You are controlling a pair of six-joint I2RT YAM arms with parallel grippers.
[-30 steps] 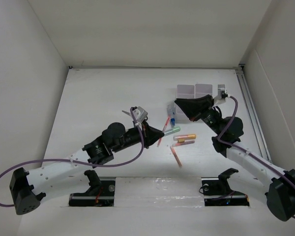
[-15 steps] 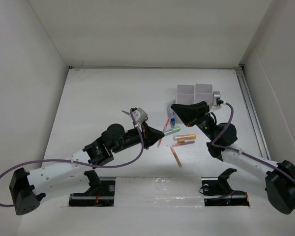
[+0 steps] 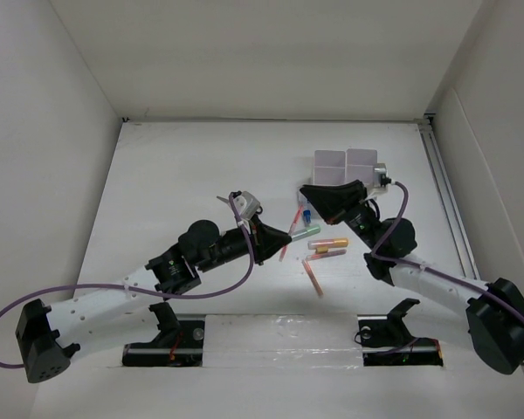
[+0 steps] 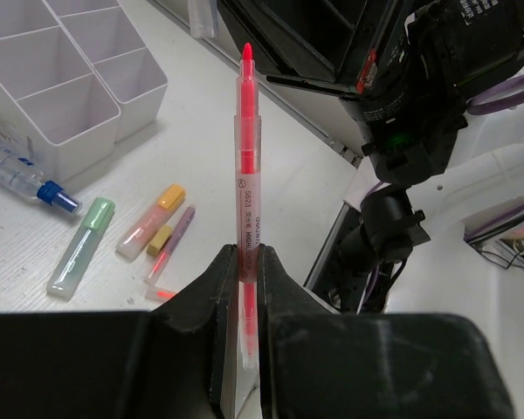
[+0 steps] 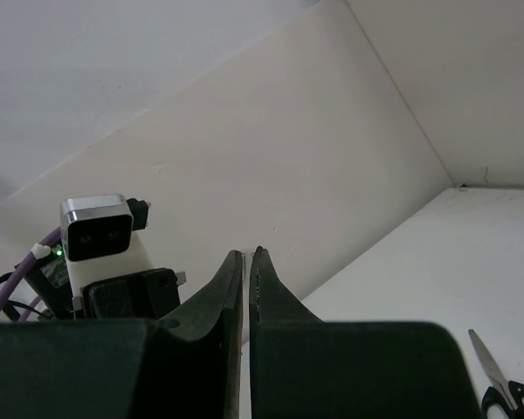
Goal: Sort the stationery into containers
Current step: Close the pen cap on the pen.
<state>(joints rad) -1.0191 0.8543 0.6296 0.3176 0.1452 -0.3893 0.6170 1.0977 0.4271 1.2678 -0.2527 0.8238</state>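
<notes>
The left gripper (image 4: 243, 262) clamps 1 slim red plastic highlighter (image 4: 244, 157); the right gripper (image 5: 246, 262) is pressed together, empty. The white plastic organiser (image 4: 65, 140) looks unfilled, so nearly everything remains.

We see a white counter (image 3: 175, 166) set between white walls (image 3: 271, 61). The left claw (image 4: 244, 264) is black, and so is the right claw (image 5: 246, 262). The red pen (image 4: 246, 157) has a clear barrel with a red core, a red tip and small black print. The organiser (image 4: 70, 109) is translucent white. The green marker (image 4: 80, 247) is pale green, the orange marker (image 4: 148, 223) has a yellow-orange cap and a pinkish barrel, and the pink marker (image 4: 176, 234) is mauve-pink. The bottle (image 4: 17, 173) is clear with a blue cap (image 4: 61, 199). The scissors (image 5: 487, 358) have grey blades and black handles. The cable (image 4: 506, 87) is purple.
</notes>
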